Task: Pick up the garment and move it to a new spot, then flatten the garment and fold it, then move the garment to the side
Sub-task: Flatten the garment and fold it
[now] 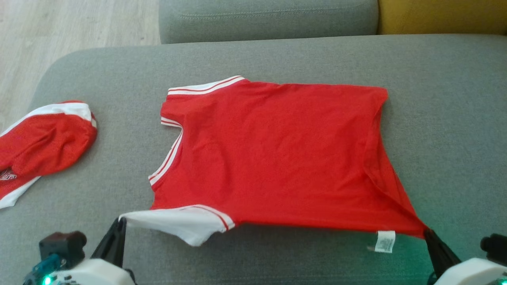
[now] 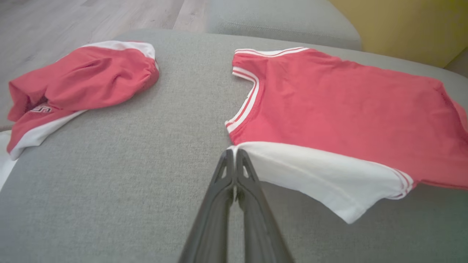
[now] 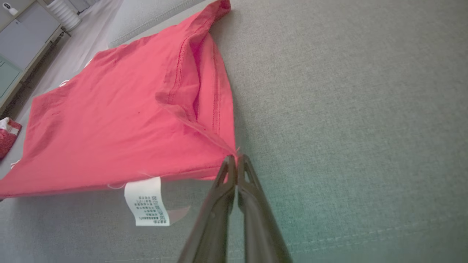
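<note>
- Pinching white sleeve tip of the red T-shirt [image 1: 277,158]: left end effector [image 1: 122,220], fingers closed.
- Right end effector [image 1: 427,232] closed on hem corner; shirt spread on grey sofa cushion [image 1: 443,79].
- Red shorts [image 1: 43,146] leftward, partly cut off by frame edge.

1. The left gripper [image 1: 122,220] sat at the lower left of the head view, its two dark fingers pressed together, pinching the white sleeve edge of the garment [image 1: 269,154].
2. The right gripper [image 1: 427,232] sat at the lower right, fingers likewise pressed together on the garment's red hem corner.
3. The pale left wrist [image 1: 95,275] and right wrist [image 1: 471,273] lay at the bottom edge, with the fingers angled up and inward.
</note>
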